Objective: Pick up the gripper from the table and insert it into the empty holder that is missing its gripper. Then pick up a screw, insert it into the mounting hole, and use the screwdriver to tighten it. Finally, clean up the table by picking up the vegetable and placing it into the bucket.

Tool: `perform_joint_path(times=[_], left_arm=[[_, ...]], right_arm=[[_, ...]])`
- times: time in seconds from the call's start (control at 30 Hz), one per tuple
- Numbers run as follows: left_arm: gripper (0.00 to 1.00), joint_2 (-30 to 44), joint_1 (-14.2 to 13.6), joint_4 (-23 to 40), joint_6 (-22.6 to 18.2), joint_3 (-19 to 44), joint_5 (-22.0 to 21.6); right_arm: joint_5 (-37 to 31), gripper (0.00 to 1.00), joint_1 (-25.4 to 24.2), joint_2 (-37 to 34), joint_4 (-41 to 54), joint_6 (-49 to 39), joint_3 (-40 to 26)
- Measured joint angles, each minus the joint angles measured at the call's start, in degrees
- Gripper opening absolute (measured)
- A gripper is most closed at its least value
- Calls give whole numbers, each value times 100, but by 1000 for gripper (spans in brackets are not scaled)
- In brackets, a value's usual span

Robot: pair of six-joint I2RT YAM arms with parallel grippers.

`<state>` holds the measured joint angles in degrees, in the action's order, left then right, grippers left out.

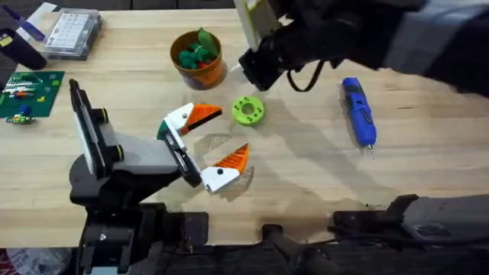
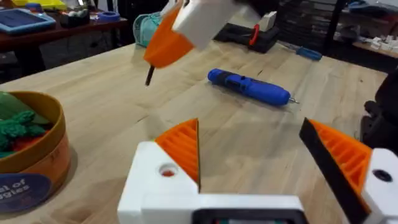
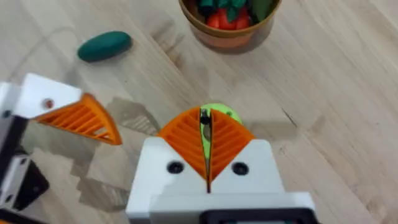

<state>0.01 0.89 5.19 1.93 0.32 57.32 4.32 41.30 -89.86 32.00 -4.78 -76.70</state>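
1. Two arms work over the wide light wooden table [image 1: 428, 176], which bears everything else.
2. My left gripper [image 1: 229, 131] is held well above the table with its white plastic fingers with orange ridged tips [image 2: 181, 146] spread wide and holding nothing. I judge it is posed this way so the mounting holes face up for the screw. Both fingers look seated in the black holder [image 1: 177, 151], and no loose one lies on the wood.
3. My right gripper [image 3: 205, 118] is raised and pinched closed on a small dark screw [image 3: 204, 117], the tips pointing down so the screw hangs ready to be carried across.
4. The round orange-brown bucket [image 1: 214, 74] stands at the far side and already has red and green vegetables in it.
5. The blue pen-shaped screwdriver [image 1: 359, 111] lies flat, well apart on my right, not yet needed.
6. The lime-green round plastic disc [image 1: 248, 111] sits directly beneath my right tips, probably where the screw was kept.
7. The dark green oblong vegetable [image 3: 104, 45] lies on the wood just beside my left gripper, awaiting cleanup.
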Motion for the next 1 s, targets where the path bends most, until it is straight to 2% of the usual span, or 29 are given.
perform_joint_path(times=[0.27,0.7,1.0], left_arm=[[990,0,0,0,0,0,-2],[990,0,0,0,0,0,-13],[990,0,0,0,2,0,-11]], right_arm=[[4,4,302,290,894,0,-666],[7,4,1323,290,1995,-68,-1948],[7,4,1827,290,2077,-56,-2101]])
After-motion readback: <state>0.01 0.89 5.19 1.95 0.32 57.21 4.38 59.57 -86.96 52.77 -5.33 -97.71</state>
